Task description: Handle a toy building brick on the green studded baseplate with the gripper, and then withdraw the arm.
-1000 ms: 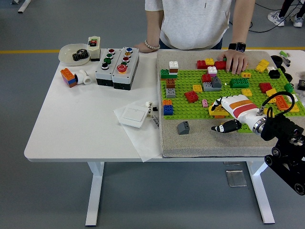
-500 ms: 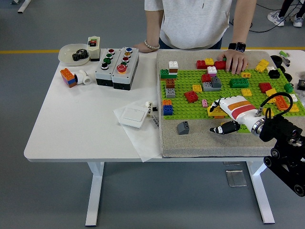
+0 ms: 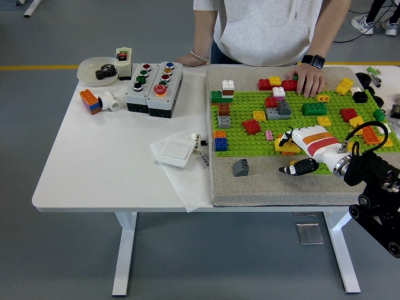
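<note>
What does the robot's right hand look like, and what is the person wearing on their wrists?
The robot's right hand has a white shell with red and orange bands, black fingertips, a silver wrist ring and a looped black cable on its black arm. The person wears a black wristwatch and a beaded bracelet.

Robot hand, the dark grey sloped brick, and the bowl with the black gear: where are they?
Right hand (image 3: 294, 145), head view, between its fingertips.
Dark grey sloped brick (image 3: 240, 167), head view, its top.
Bowl (image 3: 87, 65), head view, its rim.

No legible text, labels, brands or numbers anywhere.
</note>
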{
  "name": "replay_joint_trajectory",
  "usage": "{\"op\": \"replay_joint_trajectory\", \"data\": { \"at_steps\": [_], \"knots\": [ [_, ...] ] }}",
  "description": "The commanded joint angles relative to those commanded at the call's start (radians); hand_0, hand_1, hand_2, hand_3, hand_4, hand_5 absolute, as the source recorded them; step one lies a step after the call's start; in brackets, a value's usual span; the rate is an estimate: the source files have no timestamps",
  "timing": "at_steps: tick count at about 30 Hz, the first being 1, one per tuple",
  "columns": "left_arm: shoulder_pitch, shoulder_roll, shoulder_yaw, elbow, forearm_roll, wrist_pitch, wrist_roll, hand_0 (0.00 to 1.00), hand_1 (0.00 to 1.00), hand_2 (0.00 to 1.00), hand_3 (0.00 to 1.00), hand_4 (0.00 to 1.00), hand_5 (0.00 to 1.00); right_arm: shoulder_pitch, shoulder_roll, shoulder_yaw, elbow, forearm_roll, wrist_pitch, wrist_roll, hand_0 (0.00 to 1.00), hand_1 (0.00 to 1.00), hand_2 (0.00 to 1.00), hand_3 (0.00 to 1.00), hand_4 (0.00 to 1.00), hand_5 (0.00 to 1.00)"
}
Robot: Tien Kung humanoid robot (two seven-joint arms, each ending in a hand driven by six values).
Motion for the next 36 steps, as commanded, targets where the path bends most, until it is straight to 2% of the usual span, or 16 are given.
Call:
{"op": "replay_joint_trajectory", "data": {
  "at_steps": [15, 36],
  "knots": [
    [0.005, -0.001, -0.004, -0.001, 0.008, -0.002, 0.003, 0.788, 0.801, 0.785, 0.622, 0.648, 0.650, -0.009, 0.003, -0.014, 0.018, 0.002, 0.002, 0.003, 0.529, 0.586, 0.653, 0.610, 0.942, 0.362],
    [0.003, 0.000, -0.004, -0.001, 0.009, -0.002, 0.002, 0.788, 0.801, 0.785, 0.621, 0.649, 0.651, -0.010, 0.010, -0.016, 0.007, 0.006, 0.001, 0.001, 0.531, 0.584, 0.651, 0.606, 0.942, 0.367]
  ]
}}
